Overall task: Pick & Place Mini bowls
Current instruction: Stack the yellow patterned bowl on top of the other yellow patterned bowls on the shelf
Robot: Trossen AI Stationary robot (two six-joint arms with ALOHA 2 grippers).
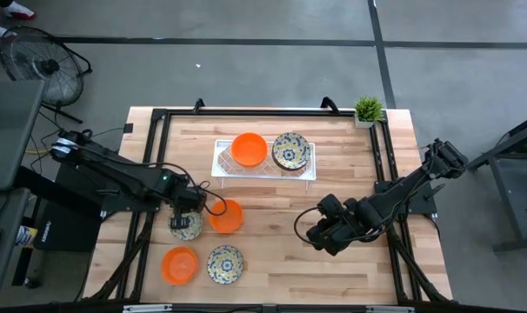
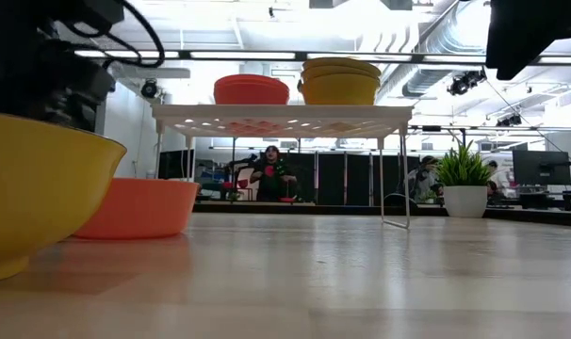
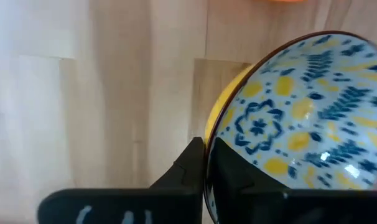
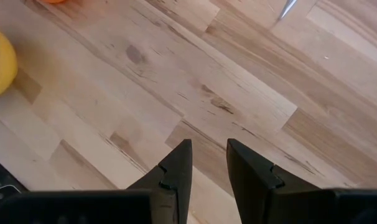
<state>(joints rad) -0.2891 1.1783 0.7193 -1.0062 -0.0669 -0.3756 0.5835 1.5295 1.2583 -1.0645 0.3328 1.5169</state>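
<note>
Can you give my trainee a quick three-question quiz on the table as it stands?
1. True or false: the left gripper is shut on the rim of a floral mini bowl.
2. How many mini-bowl stacks sit on the white tray? A) one B) two C) four
3. Fill in: the right gripper hangs over bare ____, holding nothing.

Key: 1 true; 2 B, an orange stack and a floral stack; 3 table.
</note>
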